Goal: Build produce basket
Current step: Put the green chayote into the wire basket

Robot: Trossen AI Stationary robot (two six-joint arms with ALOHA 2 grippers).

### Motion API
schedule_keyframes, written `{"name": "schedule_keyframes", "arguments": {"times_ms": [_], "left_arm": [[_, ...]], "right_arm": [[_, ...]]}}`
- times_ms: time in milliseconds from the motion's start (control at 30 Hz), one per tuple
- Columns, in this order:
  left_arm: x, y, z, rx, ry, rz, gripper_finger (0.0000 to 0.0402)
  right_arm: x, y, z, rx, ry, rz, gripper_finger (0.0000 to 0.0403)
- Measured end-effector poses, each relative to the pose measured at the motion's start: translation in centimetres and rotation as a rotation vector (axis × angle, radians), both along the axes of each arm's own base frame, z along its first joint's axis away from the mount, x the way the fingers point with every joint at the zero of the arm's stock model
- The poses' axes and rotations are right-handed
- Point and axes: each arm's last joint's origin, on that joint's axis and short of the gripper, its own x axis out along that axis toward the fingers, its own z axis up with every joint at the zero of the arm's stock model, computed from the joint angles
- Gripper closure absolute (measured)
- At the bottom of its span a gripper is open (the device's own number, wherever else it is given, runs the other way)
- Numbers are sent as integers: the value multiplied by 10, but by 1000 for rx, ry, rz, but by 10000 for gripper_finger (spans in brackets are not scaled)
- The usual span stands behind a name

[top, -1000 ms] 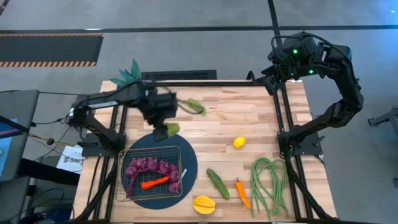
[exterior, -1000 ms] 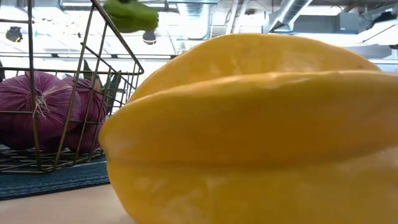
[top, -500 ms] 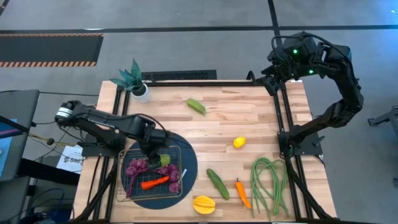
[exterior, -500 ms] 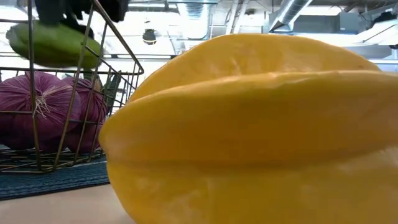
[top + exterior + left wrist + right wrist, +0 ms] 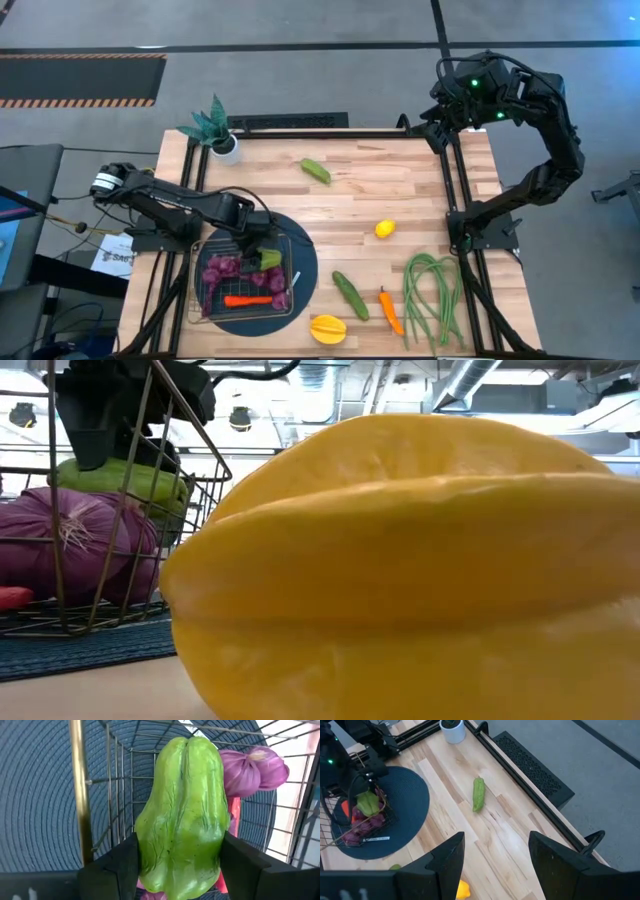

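The wire basket [image 5: 196, 292] stands on a dark round mat [image 5: 305, 262] and holds purple onions [image 5: 222, 270] and a red-orange pepper [image 5: 248, 300]. My left gripper [image 5: 262, 248] reaches into the basket's far right corner, shut on a wrinkled green pepper [image 5: 269, 259]. In the low view that green pepper [image 5: 120, 480] sits on the onions [image 5: 80, 535]. My right gripper [image 5: 495, 865] is open, held high beyond the table's far right corner. My left gripper pinches the green pepper across its wide lower half [image 5: 150, 860], one finger [image 5: 122, 867] on each side. It comes from above, slanting down into the basket. The pepper's underside lies on the onions, and its narrow end points away from the fingers.
Loose on the table lie another green pepper [image 5: 315, 171], a lemon [image 5: 384, 229], a cucumber [image 5: 349, 294], an orange pepper [image 5: 390, 311], long green beans [image 5: 433, 297] and a yellow star fruit [image 5: 328, 328] that fills the low view. A potted plant [image 5: 215, 128] stands at the far left.
My left gripper has carried the green pepper from above the table's far left part toward the near edge and down into the basket, onto the onions. The red-orange pepper in the basket has shifted from slanted to level.
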Motion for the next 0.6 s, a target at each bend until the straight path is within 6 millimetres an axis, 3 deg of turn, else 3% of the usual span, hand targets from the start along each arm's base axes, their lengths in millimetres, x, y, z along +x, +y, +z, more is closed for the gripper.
{"name": "schedule_keyframes", "arguments": {"times_ms": [333,600], "left_arm": [[1,1,0,24,-2,44,199],[4,8,1,-58,20,196,44]], "right_arm": [[0,0,0,1,0,-1,163],[0,0,0,1,-1,-2,163]]}}
